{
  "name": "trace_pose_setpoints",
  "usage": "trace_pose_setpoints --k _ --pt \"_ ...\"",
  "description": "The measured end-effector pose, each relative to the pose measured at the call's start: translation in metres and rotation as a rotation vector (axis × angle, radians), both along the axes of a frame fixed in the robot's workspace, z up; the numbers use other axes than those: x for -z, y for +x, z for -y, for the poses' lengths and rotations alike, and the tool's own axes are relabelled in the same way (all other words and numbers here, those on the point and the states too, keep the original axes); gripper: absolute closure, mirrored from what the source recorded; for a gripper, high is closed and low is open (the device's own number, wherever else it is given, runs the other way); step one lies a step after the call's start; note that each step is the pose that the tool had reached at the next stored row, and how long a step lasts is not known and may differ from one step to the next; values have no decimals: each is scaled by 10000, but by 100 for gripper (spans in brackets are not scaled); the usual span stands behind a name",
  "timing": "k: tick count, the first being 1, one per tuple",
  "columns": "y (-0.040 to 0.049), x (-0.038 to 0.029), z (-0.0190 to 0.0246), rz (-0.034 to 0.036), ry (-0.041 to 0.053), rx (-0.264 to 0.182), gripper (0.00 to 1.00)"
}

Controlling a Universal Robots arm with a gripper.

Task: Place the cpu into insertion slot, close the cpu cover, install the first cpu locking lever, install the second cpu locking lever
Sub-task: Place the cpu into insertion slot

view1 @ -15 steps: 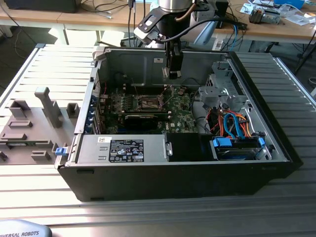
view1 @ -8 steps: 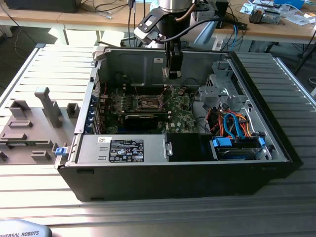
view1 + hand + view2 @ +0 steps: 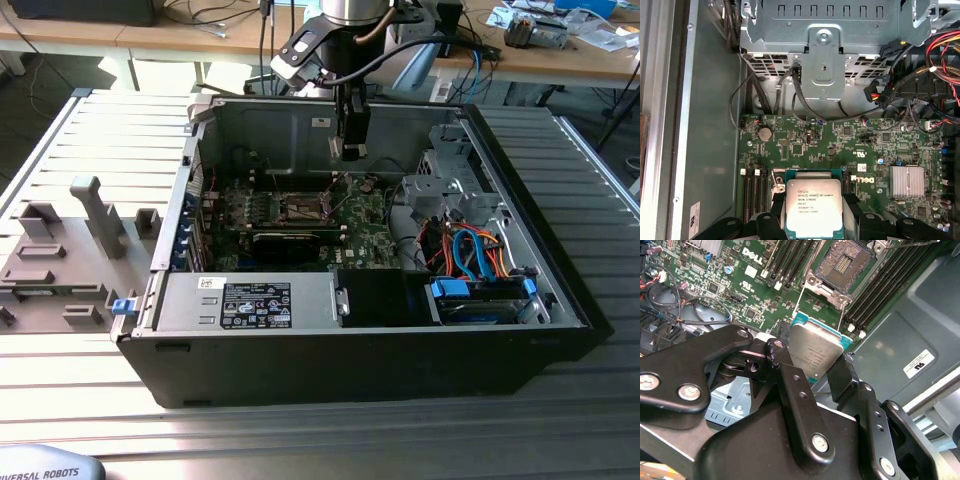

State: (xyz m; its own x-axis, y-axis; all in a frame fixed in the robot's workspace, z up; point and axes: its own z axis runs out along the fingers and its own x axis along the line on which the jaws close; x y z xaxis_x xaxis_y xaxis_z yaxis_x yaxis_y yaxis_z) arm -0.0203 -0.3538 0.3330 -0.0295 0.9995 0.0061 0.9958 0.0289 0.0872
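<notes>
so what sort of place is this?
Likely a robotics lab bench: an open desktop PC case sits on a slotted aluminium table, cluttered wooden desks stand behind, and the arm's end effector holds the cpu over the motherboard.

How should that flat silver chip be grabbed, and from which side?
I'd pinch two opposite thin edges, coming from above its metal top, as the claw holds the cpu: it is flat and square, so only the edges give parallel grip faces.

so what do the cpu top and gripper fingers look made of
cpu: dull silver-grey metal top, faint sheen, printed; green board edge beneath. Fingers of the gripper: matte black, maybe coated metal or hard plastic, can't tell; bright screws hold them.
</notes>
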Motion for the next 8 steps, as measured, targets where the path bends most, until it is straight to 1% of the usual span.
trace_pose_setpoints --k 8 --pt "0 4 0 0 -1 65 46"
